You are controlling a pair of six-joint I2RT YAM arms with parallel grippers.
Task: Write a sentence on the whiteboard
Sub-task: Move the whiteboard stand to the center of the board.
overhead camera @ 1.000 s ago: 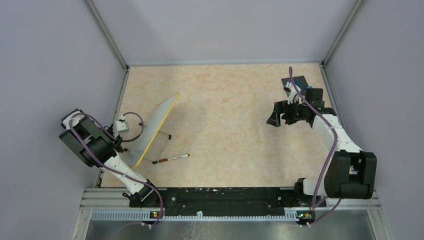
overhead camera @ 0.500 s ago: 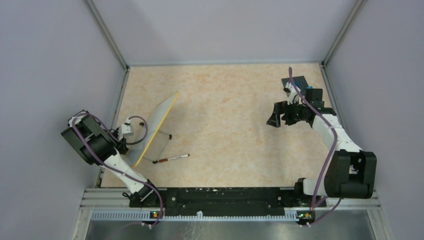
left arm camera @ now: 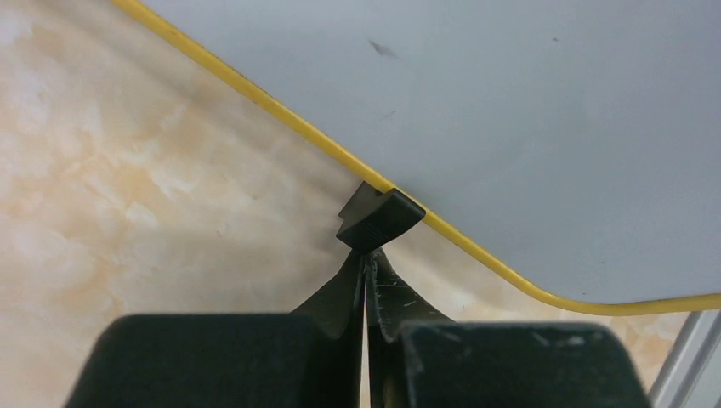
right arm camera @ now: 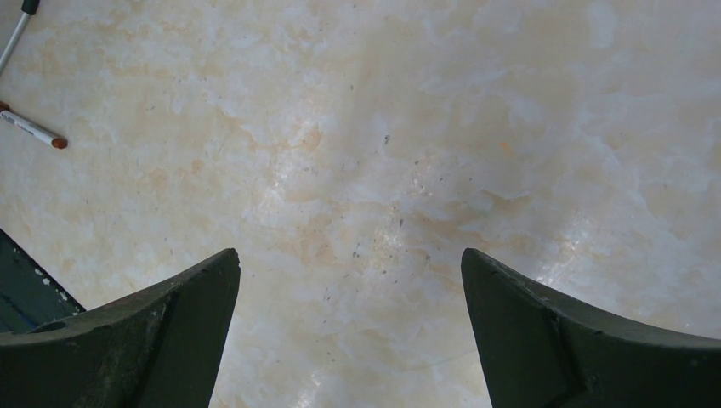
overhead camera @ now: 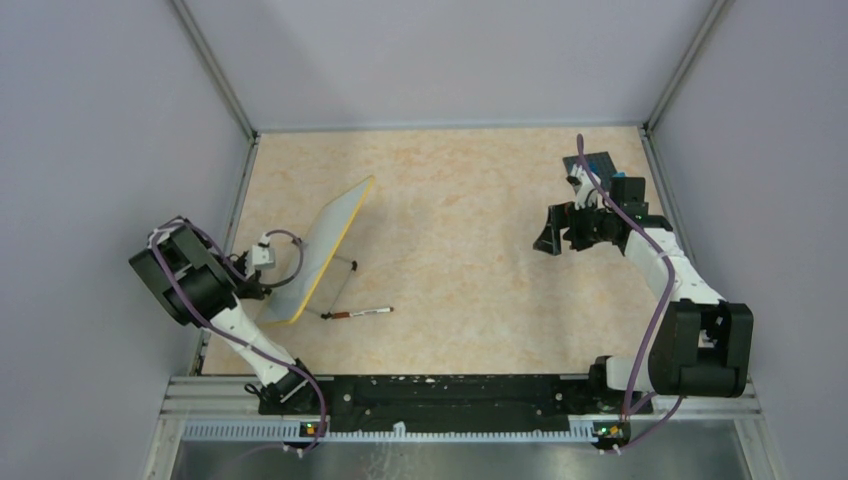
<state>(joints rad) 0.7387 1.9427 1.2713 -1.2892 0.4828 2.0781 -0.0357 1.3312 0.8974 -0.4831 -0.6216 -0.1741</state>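
Note:
The whiteboard (overhead camera: pixel 325 245) stands tilted at the left of the table, with a yellow rim; its pale face (left arm camera: pixel 527 110) fills the upper right of the left wrist view. No sentence shows on it, only a faint dark smudge. My left gripper (overhead camera: pixel 268 292) (left arm camera: pixel 367 257) is shut, its tips pressed up under the board's little black foot (left arm camera: pixel 380 218) at the rim. A marker (overhead camera: pixel 357 313) (right arm camera: pixel 32 129) with a reddish-brown tip lies on the table just right of the board. My right gripper (overhead camera: pixel 548 240) (right arm camera: pixel 350 263) hangs open over bare table far to the right, with nothing between its fingers.
A dark studded plate with blue bricks (overhead camera: pixel 603 166) lies at the far right, behind the right arm. Grey walls and metal rails enclose the table on three sides. The board's thin support leg (overhead camera: pixel 348 264) stands near the marker.
My left gripper closed and moved right against the whiteboard. The board and the marker have slid a little to the right. The right arm has not moved.

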